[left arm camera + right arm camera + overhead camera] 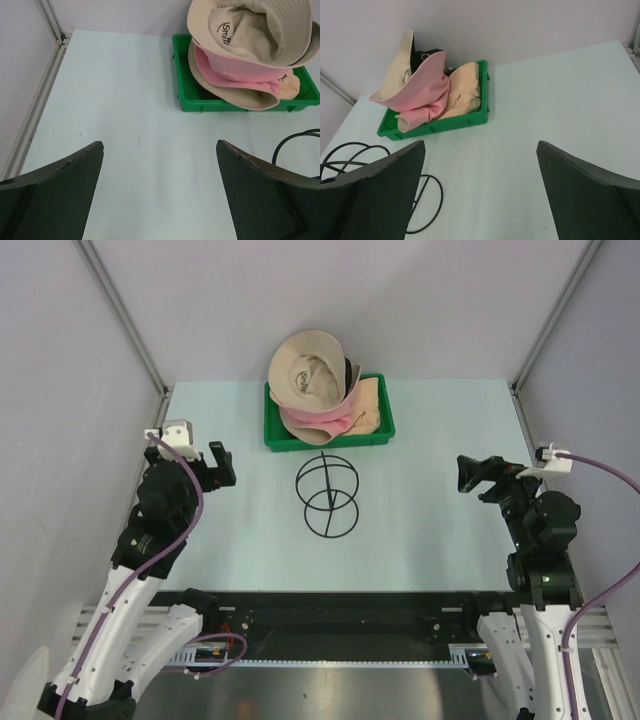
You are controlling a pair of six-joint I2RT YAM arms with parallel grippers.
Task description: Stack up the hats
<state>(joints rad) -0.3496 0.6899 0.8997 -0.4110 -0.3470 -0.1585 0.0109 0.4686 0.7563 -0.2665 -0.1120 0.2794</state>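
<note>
Top external view: left gripper stands nearer than the green tray and well to its left, fingers spread wide, holding nothing. Right gripper stands nearer than the tray and well to its right, likewise spread and empty. Black wire stand rests on the table just in front of the tray, apart from it. Hats lie heaped inside the tray: beige uppermost, pink below, more beige underneath, black at the far side.
</note>
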